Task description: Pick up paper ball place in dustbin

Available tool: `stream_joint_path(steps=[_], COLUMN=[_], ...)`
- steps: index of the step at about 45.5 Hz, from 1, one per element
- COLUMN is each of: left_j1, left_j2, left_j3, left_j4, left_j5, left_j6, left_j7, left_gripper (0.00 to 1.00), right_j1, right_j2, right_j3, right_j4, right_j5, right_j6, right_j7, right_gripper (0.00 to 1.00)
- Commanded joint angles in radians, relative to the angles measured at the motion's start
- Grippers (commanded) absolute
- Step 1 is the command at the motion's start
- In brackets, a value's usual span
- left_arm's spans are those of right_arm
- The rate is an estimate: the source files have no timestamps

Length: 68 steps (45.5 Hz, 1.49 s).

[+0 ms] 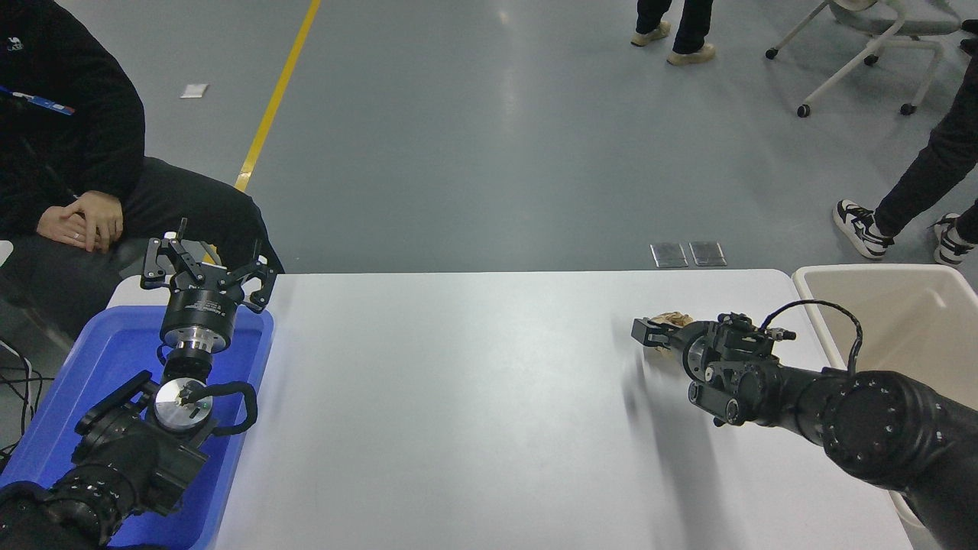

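My right gripper (655,334) is out over the white table (458,397), and the paper ball (672,318) sits right between its fingers. I am not squeezing the ball; my hand is set to open, a dark shadow below it. Only a bit of the ball shows past my fingers. It is small, tan and all wrinkled. The dustbin (879,305) is near, to the right of my hand, at the table's right end. It is a big cream tub with a rolled rim and smooth walls. The ball is not in it yet. My left gripper (208,269) rests far off at the left, over a blue tray (107,359), with its fingers spread wide. A person (69,153) in black sits beyond the tray.
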Motion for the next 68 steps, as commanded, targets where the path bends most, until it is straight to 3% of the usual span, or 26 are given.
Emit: stream_joint_path(steps=[1, 25, 49, 63, 68], left_j1=[0.0, 0.0, 0.0, 0.0, 0.0], left_j2=[0.0, 0.0, 0.0, 0.0, 0.0], left_j3=[0.0, 0.0, 0.0, 0.0, 0.0], left_j4=[-0.001, 0.001, -0.001, 0.001, -0.001], left_j5=[-0.002, 0.0, 0.0, 0.0, 0.0], left_j6=[0.0, 0.0, 0.0, 0.0, 0.0], left_j7=[0.0, 0.0, 0.0, 0.0, 0.0], left_gripper=[0.99, 0.99, 0.99, 0.99, 0.99], right_j1=[-0.017, -0.03, -0.034, -0.031, -0.014], right_j2=[0.002, 0.002, 0.002, 0.002, 0.002], right_j3=[0.0, 0.0, 0.008, 0.04, 0.075], right_j4=[-0.008, -0.008, -0.008, 0.006, 0.026], right_j5=[-0.038, -0.078, -0.078, -0.075, -0.074], right_j6=[-0.002, -0.007, -0.007, -0.001, 0.009], right_j7=[0.0, 0.0, 0.0, 0.003, 0.02], right_gripper=[0.99, 0.89, 0.45, 0.32, 0.31])
